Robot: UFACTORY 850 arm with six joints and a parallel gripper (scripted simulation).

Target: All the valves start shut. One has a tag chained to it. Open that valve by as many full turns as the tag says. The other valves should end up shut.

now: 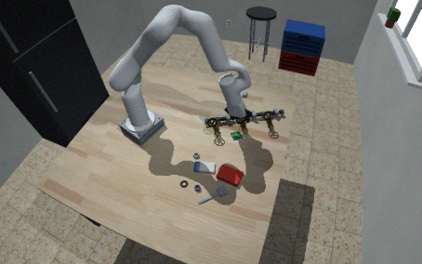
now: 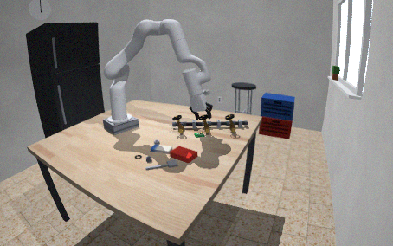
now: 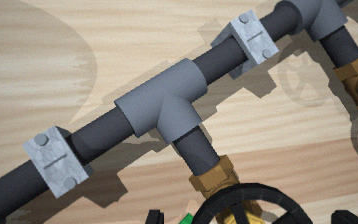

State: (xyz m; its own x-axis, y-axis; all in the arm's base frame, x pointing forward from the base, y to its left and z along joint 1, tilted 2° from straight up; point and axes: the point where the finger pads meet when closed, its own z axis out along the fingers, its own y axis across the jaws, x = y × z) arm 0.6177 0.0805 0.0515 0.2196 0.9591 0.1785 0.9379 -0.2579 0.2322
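Observation:
A dark pipe with three brass valves lies on the table's far right side. The middle valve has a green tag beside it; the tag also shows in the exterior view. My gripper hangs straight over this middle valve, open. In the wrist view its fingertips stand wide on either side of the black handwheel, apart from it. A corner of the green tag peeks out at the bottom edge. The left valve and the right valve stand clear of the fingers.
A red box, a blue and white box, a grey scraper, a black washer and two nuts lie nearer the table's front. The arm's base stands to the left. A stool and a blue and red crate stand beyond the table.

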